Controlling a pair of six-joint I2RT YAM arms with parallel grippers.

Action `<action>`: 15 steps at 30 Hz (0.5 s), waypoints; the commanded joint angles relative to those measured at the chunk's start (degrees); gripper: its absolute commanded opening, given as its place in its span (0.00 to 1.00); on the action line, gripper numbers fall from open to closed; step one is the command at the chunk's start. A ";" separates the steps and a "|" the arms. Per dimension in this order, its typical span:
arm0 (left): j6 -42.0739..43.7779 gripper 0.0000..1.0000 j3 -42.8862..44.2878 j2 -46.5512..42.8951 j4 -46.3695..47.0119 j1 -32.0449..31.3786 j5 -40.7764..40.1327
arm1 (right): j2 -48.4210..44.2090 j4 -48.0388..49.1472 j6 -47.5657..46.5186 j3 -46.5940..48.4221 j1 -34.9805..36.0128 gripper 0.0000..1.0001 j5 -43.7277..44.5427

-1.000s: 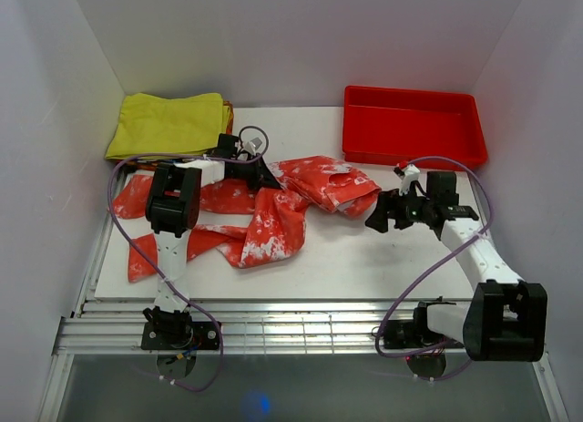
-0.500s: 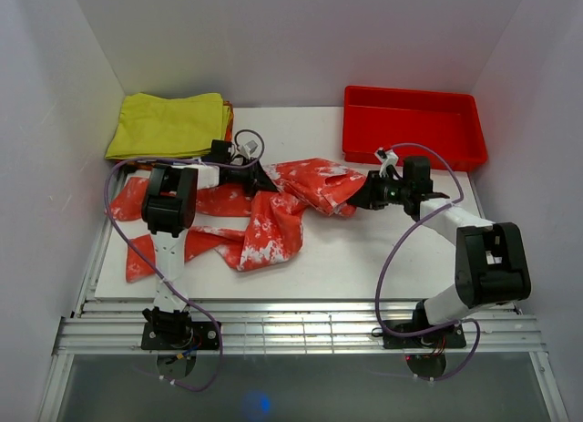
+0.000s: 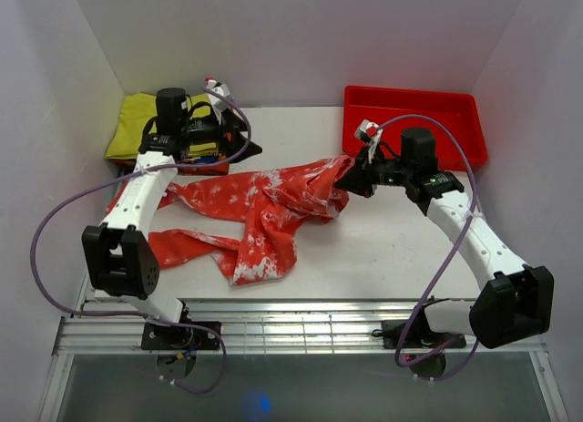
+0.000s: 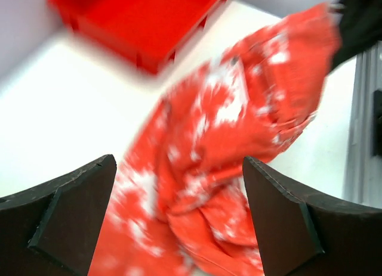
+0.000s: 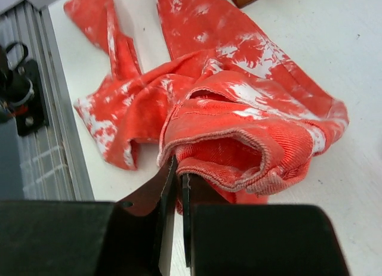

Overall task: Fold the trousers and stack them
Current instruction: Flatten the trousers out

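The trousers [image 3: 260,208], red-orange with white blotches, lie crumpled across the middle of the white table [image 3: 383,249]. My right gripper [image 3: 346,180] is shut on a thick hemmed edge at their right end and holds that end high above the table. In the right wrist view the jaws [image 5: 179,176] pinch the folded hem of the trousers [image 5: 239,109]. My left gripper [image 3: 244,149] hovers open above and behind the cloth, near the yellow garment. The left wrist view has its wide-apart fingers [image 4: 65,210] over the trousers [image 4: 239,127], touching nothing.
A folded yellow garment [image 3: 159,121] lies at the back left, partly under the left arm. At the back right stands a red plastic tray [image 3: 414,126], also in the left wrist view [image 4: 143,19]. An aluminium rail [image 3: 301,326] runs along the near edge. White walls close in three sides.
The left gripper let go of the trousers, opened wide and rose back toward the yellow garment. The right gripper reached left to the cloth's right end, shut on its hem and lifted it.
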 commanded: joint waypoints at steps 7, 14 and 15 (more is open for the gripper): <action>27.92 0.98 1.04 -3.91 -3.51 -14.43 8.72 | 2.28 -21.01 -27.78 11.80 6.26 0.09 -7.18; 26.35 0.98 1.39 -1.62 -2.72 -19.73 12.57 | 0.36 -20.76 -31.83 11.30 11.10 0.09 -5.43; 26.27 0.98 0.78 -1.62 -2.37 -20.43 12.76 | 0.27 -21.38 -34.19 11.21 11.81 0.09 -4.73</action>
